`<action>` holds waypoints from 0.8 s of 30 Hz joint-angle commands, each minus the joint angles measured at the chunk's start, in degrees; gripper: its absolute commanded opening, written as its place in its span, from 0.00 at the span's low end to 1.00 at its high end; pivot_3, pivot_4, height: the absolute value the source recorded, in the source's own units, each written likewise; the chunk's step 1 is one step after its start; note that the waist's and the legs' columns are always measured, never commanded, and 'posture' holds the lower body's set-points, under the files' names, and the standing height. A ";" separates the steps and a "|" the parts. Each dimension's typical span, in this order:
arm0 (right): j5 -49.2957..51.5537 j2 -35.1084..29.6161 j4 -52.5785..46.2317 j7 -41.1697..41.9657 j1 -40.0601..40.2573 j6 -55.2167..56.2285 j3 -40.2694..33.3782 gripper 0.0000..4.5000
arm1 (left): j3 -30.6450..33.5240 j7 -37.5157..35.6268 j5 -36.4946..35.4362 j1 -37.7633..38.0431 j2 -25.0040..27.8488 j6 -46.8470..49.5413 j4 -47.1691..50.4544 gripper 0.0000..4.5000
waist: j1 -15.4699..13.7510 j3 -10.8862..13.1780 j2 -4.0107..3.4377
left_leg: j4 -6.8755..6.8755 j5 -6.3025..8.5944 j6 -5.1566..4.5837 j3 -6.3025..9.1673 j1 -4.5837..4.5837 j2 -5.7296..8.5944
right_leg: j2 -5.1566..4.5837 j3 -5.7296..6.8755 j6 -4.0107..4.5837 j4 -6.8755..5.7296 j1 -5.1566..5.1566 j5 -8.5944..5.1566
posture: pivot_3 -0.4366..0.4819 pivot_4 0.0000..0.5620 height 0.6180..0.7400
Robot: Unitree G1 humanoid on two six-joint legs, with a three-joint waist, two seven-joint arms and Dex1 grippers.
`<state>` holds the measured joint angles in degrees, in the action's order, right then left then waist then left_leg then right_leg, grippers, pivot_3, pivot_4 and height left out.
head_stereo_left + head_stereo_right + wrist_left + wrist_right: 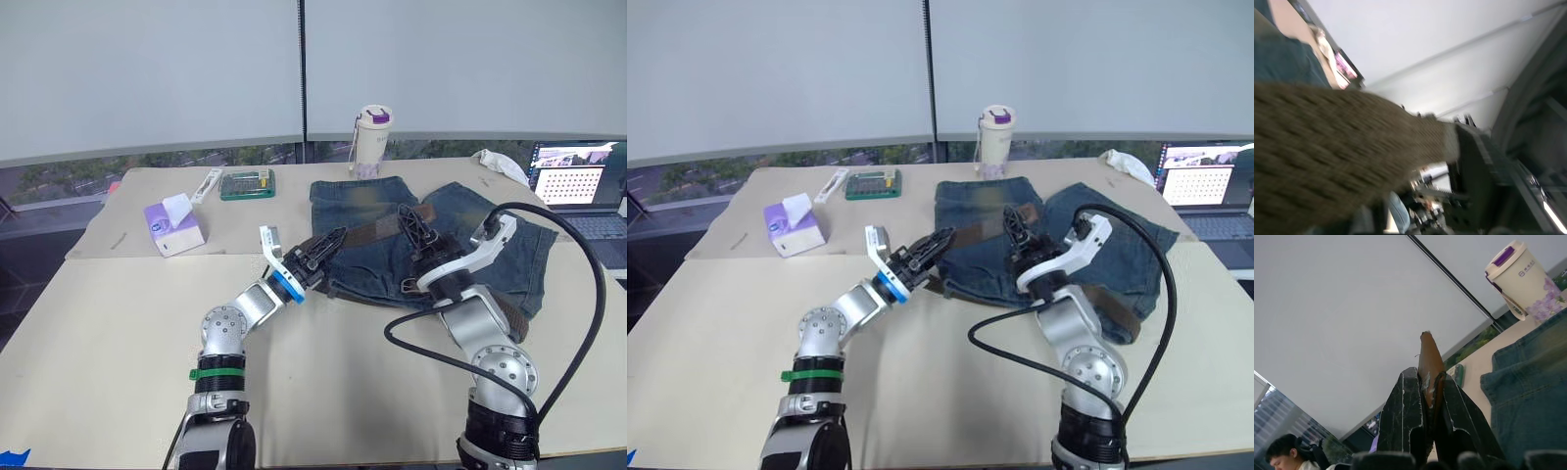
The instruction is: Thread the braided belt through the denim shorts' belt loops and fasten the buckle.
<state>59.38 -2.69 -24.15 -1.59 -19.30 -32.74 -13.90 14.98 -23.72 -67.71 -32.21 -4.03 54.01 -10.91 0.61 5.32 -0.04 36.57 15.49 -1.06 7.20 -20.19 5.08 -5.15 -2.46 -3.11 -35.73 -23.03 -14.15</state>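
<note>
Only the right pincer gripped the belt across the shorts, the left pincer open; threading looked underway, buckle unfastened.

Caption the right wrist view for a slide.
Right gripper pinching the brown tip of the braided belt upright, denim shorts and lidded cup beyond.

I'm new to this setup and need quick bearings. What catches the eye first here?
The denim shorts lie spread on the table's right half, with the braided belt stretched across them. The left gripper is open and the right gripper pinches the belt. Behind the shorts stands a cream cup with a purple lid.
</note>
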 commanded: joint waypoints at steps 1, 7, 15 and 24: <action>0.52 0.93 -1.68 -0.20 -1.63 1.27 1.28 0.00 | -0.26 -1.30 -3.88 -0.64 -1.06 2.26 3.10 0.68 | -0.05 0.00 0.00 | 0.00 0.00 0.00 0.00 0.00 0.00 | 0.00 0.00 0.00 0.00 0.00 0.00 | 0.48 0.27 1.00; 0.88 3.35 -2.27 -0.96 -1.43 0.83 3.97 0.00 | 0.10 -1.35 -3.92 -2.09 -1.46 1.63 2.49 0.68 | 0.04 0.00 0.00 | -0.01 0.00 0.00 0.00 0.01 -0.01 | 0.01 0.00 0.00 0.06 -0.02 0.00 | 0.48 0.27 1.00; 1.26 3.58 -2.31 -0.66 -0.65 0.73 4.60 0.00 | 1.30 0.65 -4.00 -1.85 -2.63 0.30 2.15 0.56 | -0.03 0.00 0.00 | -0.01 0.00 0.01 0.00 0.00 0.00 | 0.00 0.00 0.00 0.24 0.00 0.00 | 0.48 0.27 1.00; 1.35 2.61 -2.33 0.11 0.20 -0.01 5.25 0.00 | 2.15 2.54 -3.53 -2.34 -3.33 -0.81 1.56 0.00 | -0.04 0.00 0.01 | -0.03 0.00 0.00 0.01 0.00 0.00 | 0.00 0.00 0.00 0.31 0.01 0.00 | 0.48 0.27 1.00</action>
<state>59.75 0.30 -24.19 -2.41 -18.92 -32.66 -9.39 16.72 -21.34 -70.91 -33.18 -7.20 54.84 -9.94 0.57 5.33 -0.03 36.54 15.48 -1.06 7.20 -20.19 5.08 -5.14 -2.46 -3.10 -35.41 -23.02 -14.15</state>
